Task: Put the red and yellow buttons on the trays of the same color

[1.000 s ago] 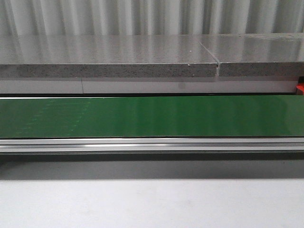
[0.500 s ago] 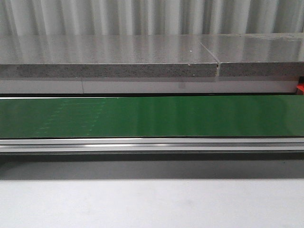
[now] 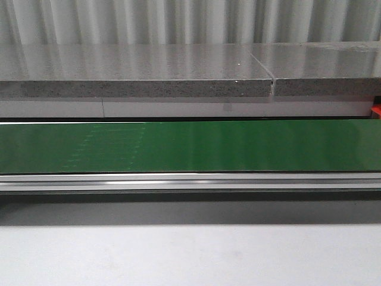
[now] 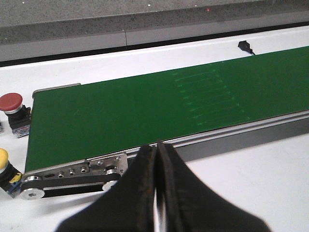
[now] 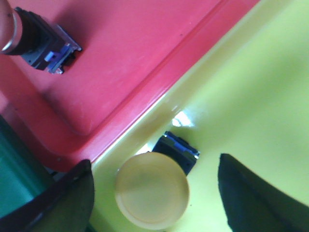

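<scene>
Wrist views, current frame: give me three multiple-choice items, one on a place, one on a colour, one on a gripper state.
1. Where does the yellow button between the right gripper's fingers sit?
A. on the green belt
B. in the yellow tray
C. in the red tray

2. What colour is the cap of the button beside the closed end of the conveyor belt, farther from the left gripper?
A. red
B. blue
C. green

3. How do the left gripper's jaws stand?
A. wide open
B. shut on a button
C. shut, holding nothing

Key: 1 B, the yellow tray lies all around it. 2 A, the red button stands behind the yellow-capped one. 3 C, the fingers meet with nothing between them.
</scene>
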